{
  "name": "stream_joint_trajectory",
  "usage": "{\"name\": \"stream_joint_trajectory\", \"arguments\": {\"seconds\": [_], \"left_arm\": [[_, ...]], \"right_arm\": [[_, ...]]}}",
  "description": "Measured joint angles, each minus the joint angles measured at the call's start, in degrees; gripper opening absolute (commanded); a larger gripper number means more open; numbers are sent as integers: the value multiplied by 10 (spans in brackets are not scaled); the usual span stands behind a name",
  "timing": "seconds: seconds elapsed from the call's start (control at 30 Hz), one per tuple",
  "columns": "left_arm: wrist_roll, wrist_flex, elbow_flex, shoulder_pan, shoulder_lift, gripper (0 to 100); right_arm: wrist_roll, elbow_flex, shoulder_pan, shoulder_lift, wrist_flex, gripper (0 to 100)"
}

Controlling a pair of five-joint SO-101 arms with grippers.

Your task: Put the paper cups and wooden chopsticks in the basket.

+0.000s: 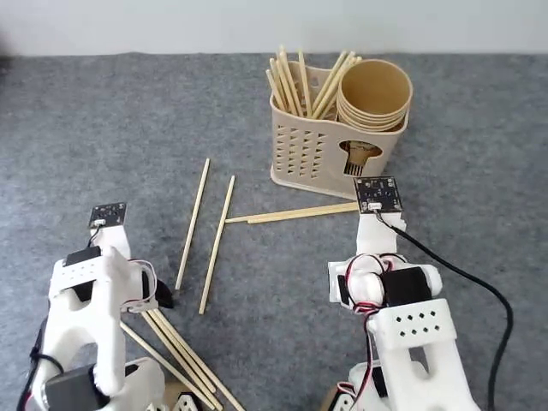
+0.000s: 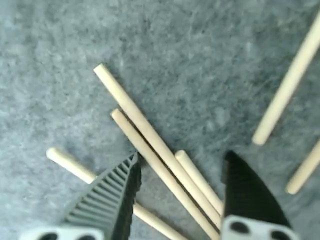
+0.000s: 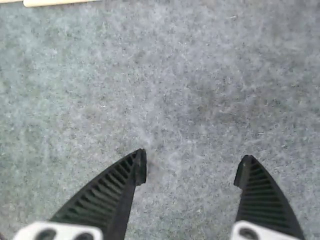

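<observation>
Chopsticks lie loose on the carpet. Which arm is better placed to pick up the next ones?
Left. The left gripper is open right above a bundle of chopsticks, some lying inside its opening. The right gripper is open above bare carpet, gripping nothing.

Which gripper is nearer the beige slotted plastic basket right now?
Right. The right gripper hangs over bare grey carpet just in front of the beige plastic basket; the left gripper sits farther away and to the side, over loose wooden chopsticks.
</observation>
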Motion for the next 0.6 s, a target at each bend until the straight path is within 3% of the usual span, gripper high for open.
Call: {"name": "stream_joint_trajectory", "arguments": {"seconds": [0.07,0.33,0.6], "left_arm": [[-1,0,-1,2,0,10],[0,0,-4,4,0,13],[4,-1,-17,57,6,13]], "right_arm": [[0,0,0,0,0,296],[0,0,0,0,0,296],[0,0,0,0,0,296]]}}
